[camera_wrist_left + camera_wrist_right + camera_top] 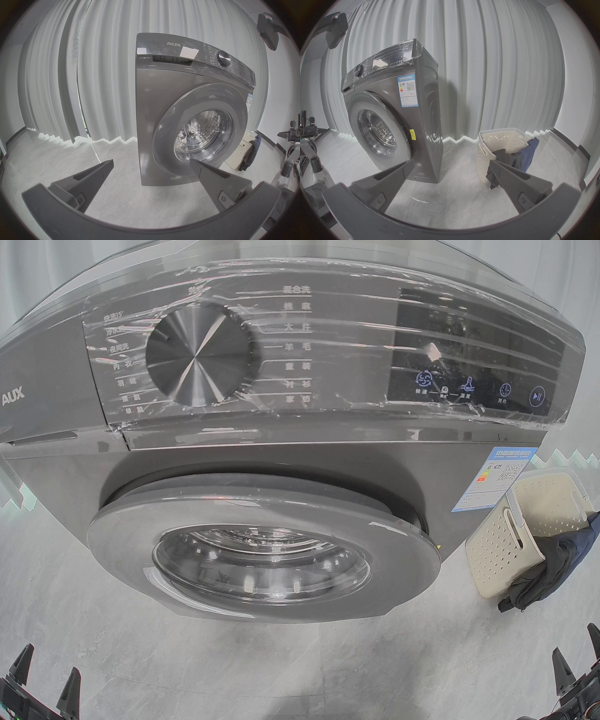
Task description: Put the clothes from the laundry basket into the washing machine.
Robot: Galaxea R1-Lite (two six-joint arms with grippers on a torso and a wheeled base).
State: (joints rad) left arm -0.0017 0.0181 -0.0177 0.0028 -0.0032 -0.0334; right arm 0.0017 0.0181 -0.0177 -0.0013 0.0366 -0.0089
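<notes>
While the left gripper (49, 660) and right gripper (575, 640) hang low before the washer (269, 446), fingers apart and empty, its door (262, 546) is shut. The basket (500, 546) stands on the floor (375, 652) just beside the washer's right side; dark clothes (544, 571) drape over its rim.

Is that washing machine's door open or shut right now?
Shut. The round door sits flat against the washing machine front, the drum visible only through its glass.
</notes>
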